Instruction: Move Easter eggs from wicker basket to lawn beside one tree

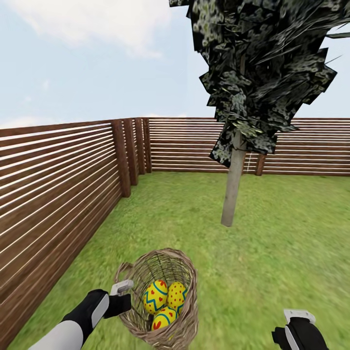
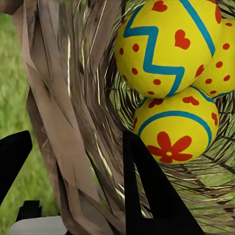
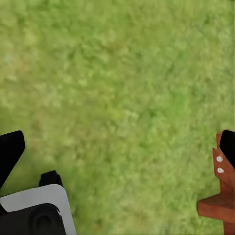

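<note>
Three glossy zigzag-painted Easter eggs (image 1: 164, 300) in bucket-shaped open-weave wicker basket (image 1: 187, 326)

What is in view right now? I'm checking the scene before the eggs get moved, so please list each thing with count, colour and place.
Yellow Easter eggs with red and blue patterns: three, inside the basket.
Brown open-weave wicker basket: one, above the grass in front of the robot, its rim between the left fingers.
Tree with pale grey-beige trunk and dark mottled crown: one, on the lawn beyond the basket.
Green lawn: ground throughout.
Brown horizontal-slat wooden fence: along the left and far sides.
Blue sky with white clouds: above the fence.
Left gripper: black, straddling the basket wall.
Right gripper: black fingers spread, over bare grass.
</note>
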You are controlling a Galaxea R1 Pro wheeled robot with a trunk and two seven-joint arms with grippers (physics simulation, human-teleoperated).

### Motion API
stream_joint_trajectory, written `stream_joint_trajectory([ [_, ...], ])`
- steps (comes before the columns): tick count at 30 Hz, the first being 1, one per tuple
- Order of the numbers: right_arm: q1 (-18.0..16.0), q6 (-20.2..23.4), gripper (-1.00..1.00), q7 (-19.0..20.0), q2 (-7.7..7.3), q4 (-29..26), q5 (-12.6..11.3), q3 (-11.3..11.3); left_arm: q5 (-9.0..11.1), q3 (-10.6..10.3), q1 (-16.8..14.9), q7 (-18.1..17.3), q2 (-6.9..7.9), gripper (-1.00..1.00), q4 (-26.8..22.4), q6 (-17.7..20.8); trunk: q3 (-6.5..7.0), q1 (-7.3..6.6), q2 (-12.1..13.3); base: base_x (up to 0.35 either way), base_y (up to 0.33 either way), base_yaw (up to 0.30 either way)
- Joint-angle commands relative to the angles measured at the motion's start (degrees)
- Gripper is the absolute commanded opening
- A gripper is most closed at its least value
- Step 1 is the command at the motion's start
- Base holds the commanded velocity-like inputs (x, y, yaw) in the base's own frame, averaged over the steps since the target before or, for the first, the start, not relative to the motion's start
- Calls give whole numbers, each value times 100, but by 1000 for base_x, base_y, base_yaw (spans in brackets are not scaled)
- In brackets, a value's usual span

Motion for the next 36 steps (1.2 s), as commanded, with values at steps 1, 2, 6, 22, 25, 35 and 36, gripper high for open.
stream_joint_trajectory([
  [1,-2,22,100,-20,0,1,-18,2,78,40,-2,-6,-2,-100,-9,43,-2,5,-4,323,-91,0],
  [2,-2,22,100,-20,0,3,-17,2,74,40,-2,-6,-2,-100,-9,43,-2,5,-4,323,-92,0],
  [6,-1,22,100,-20,-1,4,-18,2,71,34,-2,-6,-2,-100,-1,43,-2,5,-4,323,-95,0],
  [22,-1,22,100,-20,-8,-18,-22,-5,62,14,-2,-6,-11,-100,0,42,-2,5,-4,323,-109,0],
  [25,-1,22,100,-34,-5,-14,6,-6,57,14,-2,-6,-17,-100,0,42,-2,5,-4,323,-133,171],
  [35,-3,22,100,-31,-9,-10,-17,-6,45,5,-2,-6,-55,-100,9,42,-2,5,-4,323,-141,196],
  [36,-2,22,100,-31,-9,-7,-18,-6,45,5,-2,-6,-55,-100,12,41,-2,5,-4,323,-141,3],
])
